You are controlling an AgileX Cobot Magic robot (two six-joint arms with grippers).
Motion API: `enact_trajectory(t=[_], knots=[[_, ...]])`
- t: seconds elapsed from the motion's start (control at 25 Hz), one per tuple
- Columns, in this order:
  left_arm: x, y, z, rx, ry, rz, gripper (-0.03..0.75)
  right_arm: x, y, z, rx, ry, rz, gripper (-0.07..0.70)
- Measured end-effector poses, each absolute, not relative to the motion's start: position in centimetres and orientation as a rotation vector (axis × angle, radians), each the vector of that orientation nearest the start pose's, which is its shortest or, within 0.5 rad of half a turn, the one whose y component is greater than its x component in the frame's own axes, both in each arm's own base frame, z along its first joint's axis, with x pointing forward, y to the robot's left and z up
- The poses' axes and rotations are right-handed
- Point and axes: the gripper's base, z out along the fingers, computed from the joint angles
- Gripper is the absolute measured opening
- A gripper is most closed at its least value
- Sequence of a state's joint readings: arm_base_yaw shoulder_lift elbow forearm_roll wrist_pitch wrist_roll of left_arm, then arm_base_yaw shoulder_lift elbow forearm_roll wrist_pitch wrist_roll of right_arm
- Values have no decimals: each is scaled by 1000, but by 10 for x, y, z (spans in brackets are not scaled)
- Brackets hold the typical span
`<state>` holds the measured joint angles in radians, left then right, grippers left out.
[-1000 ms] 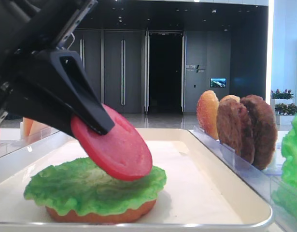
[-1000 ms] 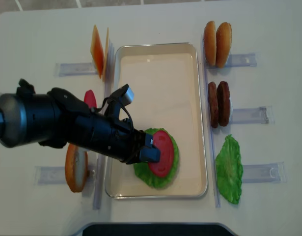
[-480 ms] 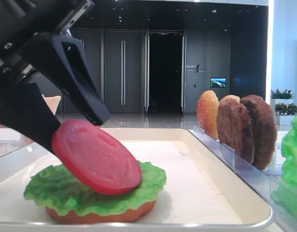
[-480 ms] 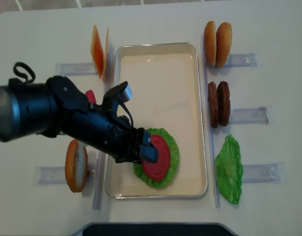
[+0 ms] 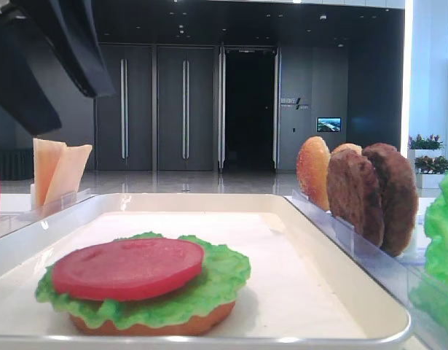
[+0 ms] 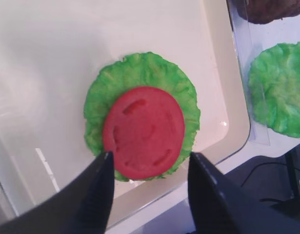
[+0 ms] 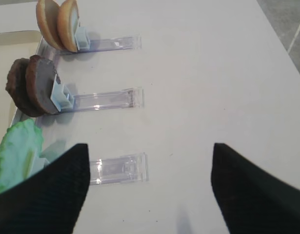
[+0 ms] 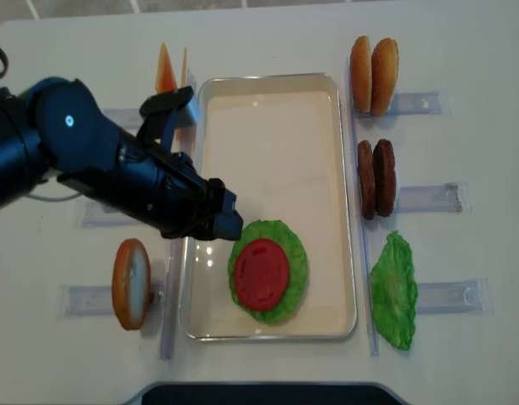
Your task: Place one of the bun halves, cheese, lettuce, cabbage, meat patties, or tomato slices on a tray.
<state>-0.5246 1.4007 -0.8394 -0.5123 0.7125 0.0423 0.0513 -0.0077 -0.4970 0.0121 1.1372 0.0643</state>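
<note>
A red tomato slice (image 8: 261, 273) lies flat on a ruffled green lettuce leaf (image 8: 296, 253), which sits on a bun half (image 5: 158, 327) near the front of the white tray (image 8: 267, 126). My left gripper (image 8: 224, 213) hovers open just left of and above the stack, holding nothing. In the left wrist view its jaws stand apart on either side of the tomato slice (image 6: 142, 131), over the lettuce (image 6: 140, 68) and the tray (image 6: 91, 44). Its dark fingers (image 5: 78, 44) hang at the upper left. My right gripper (image 7: 149, 161) is open over bare table.
Right of the tray, clear racks hold two bun halves (image 8: 373, 63), two meat patties (image 8: 375, 179) and a spare lettuce leaf (image 8: 394, 288). On the left stand cheese slices (image 8: 168, 69) and another bun half (image 8: 131, 283). The spare lettuce leaf's clear rack (image 7: 118, 168) lies ahead of the right gripper.
The left gripper opened and let go of the tomato slice, which now lies flat on the lettuce. The gripper then lifted and drew back to the left.
</note>
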Motion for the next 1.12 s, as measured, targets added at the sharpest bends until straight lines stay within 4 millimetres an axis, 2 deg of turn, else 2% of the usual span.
enact_trajectory(t=[0.16, 0.36, 0.48, 0.92, 1.04, 1.12], knots=[[213, -149, 254, 343, 2769, -579, 377, -9, 1, 270, 13, 2117, 83, 524], [214, -133, 275, 350, 2770, -354, 377, -9, 1, 270, 13, 2117, 85, 524], [215, -114, 283, 303, 2777, -251, 377, -9, 1, 270, 13, 2117, 85, 524], [203, -17, 303, -14, 2868, 183, 377, -9, 1, 270, 13, 2117, 85, 524], [201, 0, 306, -63, 2864, 257, 377, -9, 0, 270, 13, 2117, 82, 524], [198, 5, 309, -78, 2850, 271, 377, -9, 1, 270, 13, 2117, 83, 524]])
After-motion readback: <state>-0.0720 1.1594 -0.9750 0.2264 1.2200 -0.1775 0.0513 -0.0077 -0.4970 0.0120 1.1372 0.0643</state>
